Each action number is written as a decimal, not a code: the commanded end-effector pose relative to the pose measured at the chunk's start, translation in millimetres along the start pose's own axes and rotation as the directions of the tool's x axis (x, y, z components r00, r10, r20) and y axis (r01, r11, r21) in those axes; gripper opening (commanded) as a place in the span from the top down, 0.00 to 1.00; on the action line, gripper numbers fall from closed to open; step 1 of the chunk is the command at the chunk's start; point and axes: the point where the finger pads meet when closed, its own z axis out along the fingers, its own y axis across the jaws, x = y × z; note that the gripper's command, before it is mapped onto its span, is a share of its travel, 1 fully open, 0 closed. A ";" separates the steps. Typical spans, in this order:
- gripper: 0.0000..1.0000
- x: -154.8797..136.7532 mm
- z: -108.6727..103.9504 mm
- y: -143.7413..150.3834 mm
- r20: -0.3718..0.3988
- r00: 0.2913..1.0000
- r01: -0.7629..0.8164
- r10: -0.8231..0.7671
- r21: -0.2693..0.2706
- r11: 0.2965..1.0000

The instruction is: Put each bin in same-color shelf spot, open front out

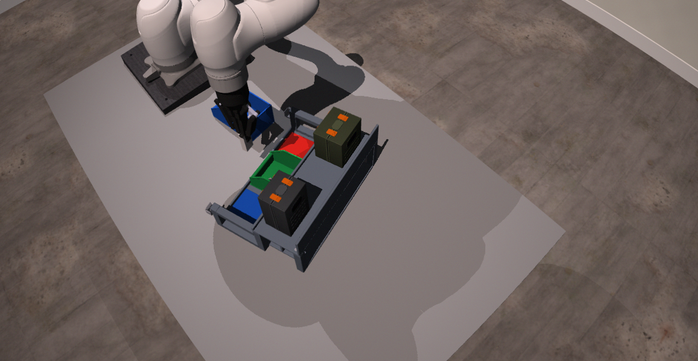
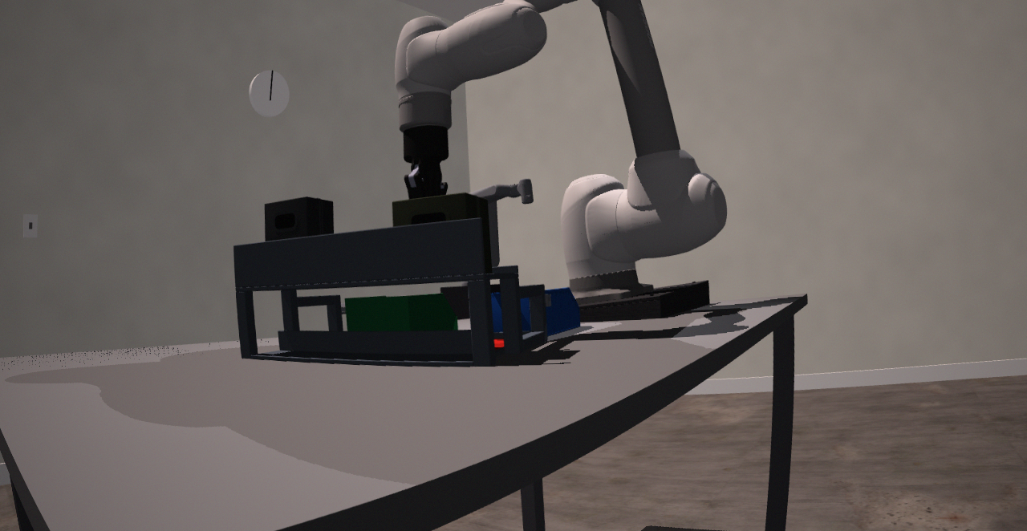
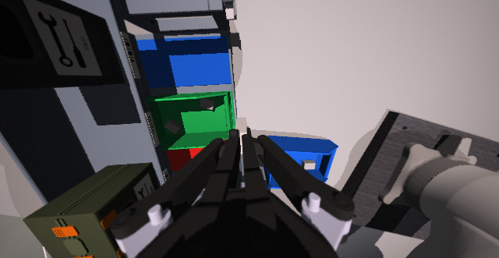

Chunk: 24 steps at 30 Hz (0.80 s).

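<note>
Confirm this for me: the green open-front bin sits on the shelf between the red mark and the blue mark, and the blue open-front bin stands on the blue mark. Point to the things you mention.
The blue open-front bin (image 1: 265, 116) (image 3: 298, 143) is off the shelf, on the table near the robot's base, as the top view shows. The rest stands.
</note>
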 end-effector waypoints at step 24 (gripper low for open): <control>0.90 -79.4 -27.8 38.4 0.001 0.858 0.514 -0.514 0.000 0.858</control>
